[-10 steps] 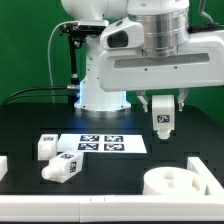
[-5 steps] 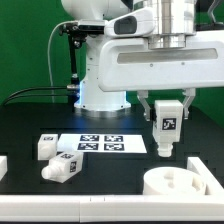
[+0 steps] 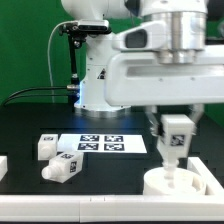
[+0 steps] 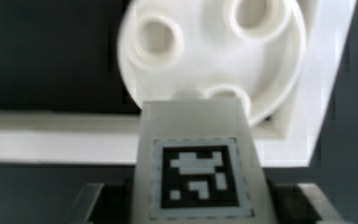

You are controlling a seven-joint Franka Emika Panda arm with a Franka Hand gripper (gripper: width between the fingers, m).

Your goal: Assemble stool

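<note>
Leg (image 3: 173,140) now above seat (image 3: 176,183), black tabletop (image 3: 30,118)

The round white seat (image 3: 195,183) lies flat, sockets up, near the front on the exterior view's right. An upright leg (image 3: 173,140) hangs just over it, tag showing. A second leg (image 3: 46,147) and third leg (image 3: 62,166) lie side by side at the left

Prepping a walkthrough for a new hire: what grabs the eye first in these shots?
The gripper holds a tagged white leg upright just over the round seat at the exterior view's lower right; the wrist view shows its tip by one of the seat's sockets. A second leg and a third leg lie at the exterior view's left, near the marker board.
</note>
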